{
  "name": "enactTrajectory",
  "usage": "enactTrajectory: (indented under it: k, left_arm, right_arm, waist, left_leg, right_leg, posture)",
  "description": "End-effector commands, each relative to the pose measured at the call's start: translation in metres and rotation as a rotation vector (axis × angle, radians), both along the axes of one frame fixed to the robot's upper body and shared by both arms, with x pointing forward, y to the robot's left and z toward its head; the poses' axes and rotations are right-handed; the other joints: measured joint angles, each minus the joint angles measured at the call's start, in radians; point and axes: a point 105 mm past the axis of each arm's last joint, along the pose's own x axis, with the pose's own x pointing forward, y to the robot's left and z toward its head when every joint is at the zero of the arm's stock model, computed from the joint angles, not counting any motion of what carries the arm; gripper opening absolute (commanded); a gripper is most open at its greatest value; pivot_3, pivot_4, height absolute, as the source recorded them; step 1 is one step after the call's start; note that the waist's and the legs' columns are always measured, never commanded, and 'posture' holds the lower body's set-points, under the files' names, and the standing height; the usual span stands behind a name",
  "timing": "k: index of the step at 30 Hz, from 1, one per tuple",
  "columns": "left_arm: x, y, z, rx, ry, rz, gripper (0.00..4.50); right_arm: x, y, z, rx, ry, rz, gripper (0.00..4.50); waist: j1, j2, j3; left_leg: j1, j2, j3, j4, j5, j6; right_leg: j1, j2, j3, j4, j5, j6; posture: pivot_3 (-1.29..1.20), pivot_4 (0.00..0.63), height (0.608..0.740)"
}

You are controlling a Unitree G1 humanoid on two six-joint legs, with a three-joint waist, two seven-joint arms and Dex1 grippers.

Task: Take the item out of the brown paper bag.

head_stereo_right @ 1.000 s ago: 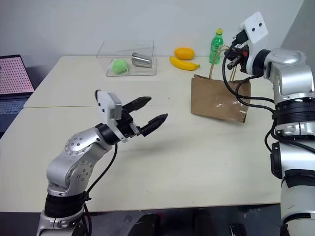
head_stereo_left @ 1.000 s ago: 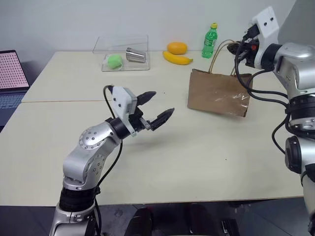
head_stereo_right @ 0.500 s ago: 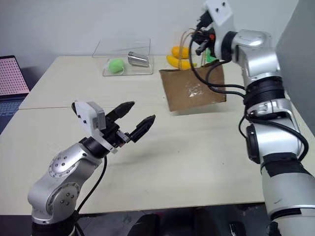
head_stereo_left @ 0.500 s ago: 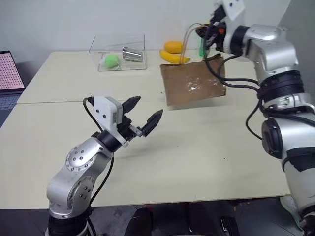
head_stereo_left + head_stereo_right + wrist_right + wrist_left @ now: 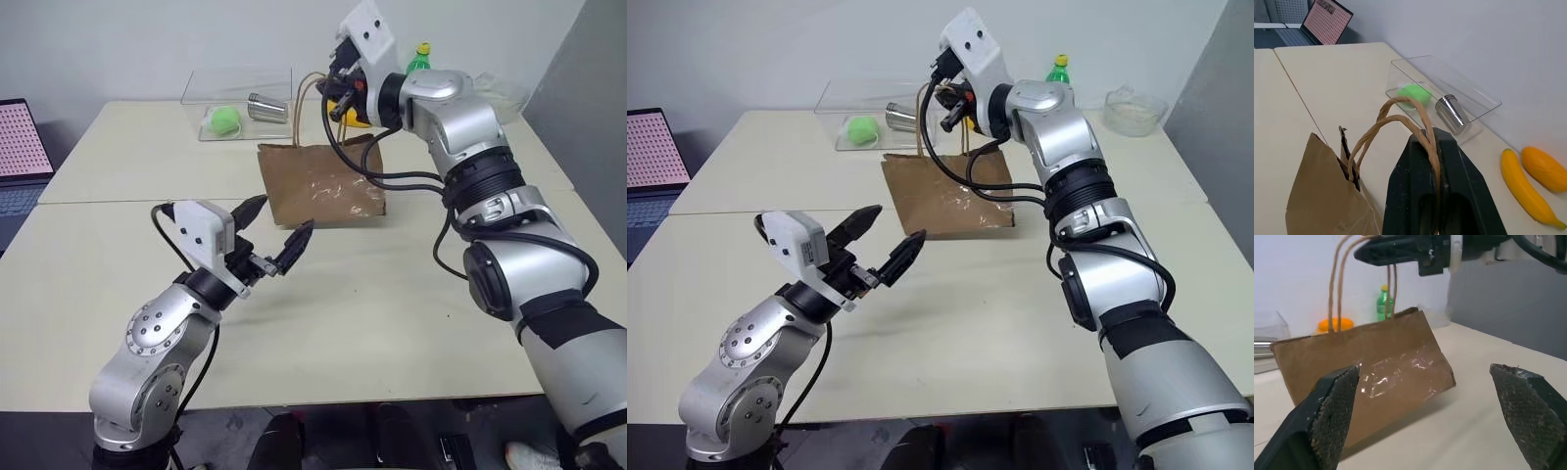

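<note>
1. The long cream-coloured table [image 5: 411, 323] carries everything, and seen from the robot's head the work sits around its middle.

2. The brown kraft paper bag [image 5: 318, 186] with a shiny tape patch on its side is at about twelve o'clock from the table's centre. It hangs tilted, one bottom corner low near the tabletop. I cannot tell whether that corner touches.

3. The right gripper [image 5: 1431, 161], two black fingers clenched tight, pinches the bag's thin tan loop handles [image 5: 1400, 120] at their top, at twelve o'clock from the bag's body. So the bag is being carried or held up by its handles.

4. The left gripper [image 5: 277, 235] is spread wide with nothing in it. It hovers at about seven o'clock from the bag, well apart, with its tips aimed toward the bag's taped face.

5. The item to be taken out, a small ketchup bottle, I cannot see. I judge it is inside the bag, since nothing of the kind lies on the table.

6. The step in hand, to my eye, is presenting the bag to the free arm. Removal has not begun.

7. The next move calls for steadying the bag with its mouth open and reachable. The spread left fingers [image 5: 1334, 411] must then enter from the top edge, not the side wall, without crushing the paper.
</note>
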Motion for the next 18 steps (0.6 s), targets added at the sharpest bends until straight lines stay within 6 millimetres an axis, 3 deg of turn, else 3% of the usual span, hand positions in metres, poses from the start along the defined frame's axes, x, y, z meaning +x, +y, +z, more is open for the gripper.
enactTrajectory:
  k: [1, 8, 18]
  left_arm:
    - [-0.007, 0.009, 0.009, -0.005, -0.066, 0.05, 4.5]
    - [-0.01, 0.019, 0.004, -0.003, -0.061, 0.086, 4.5]
    - [-0.009, 0.014, 0.006, 0.018, -0.078, 0.058, 4.5]
  right_arm:
    - [-0.01, 0.006, 0.021, 0.01, -0.075, 0.03, 0.04]
    - [-0.018, 0.007, 0.01, -0.026, -0.051, 0.061, 0.04]
    - [-0.025, 0.006, -0.002, -0.058, -0.03, 0.083, 0.04]
  waist:
    - [0.0, 0.0, 0.0]
    - [0.0, 0.0, 0.0]
    - [0.0, 0.0, 0.0]
  left_leg:
    - [0.0, 0.0, 0.0, 0.0, 0.0, 0.0]
    - [0.0, 0.0, 0.0, 0.0, 0.0, 0.0]
    - [0.0, 0.001, 0.0, 0.001, -0.001, 0.002]
  right_leg:
    - [0.0, 0.0, 0.0, 0.0, 0.0, 0.0]
    - [0.0, 0.0, 0.0, 0.001, 0.0, 0.0]
    - [0.0, 0.0, 0.0, 0.001, 0.001, -0.001]
  posture:
    - [0.0, 0.15, 0.74]
    - [0.0, 0.15, 0.74]
    - [0.0, 0.15, 0.74]
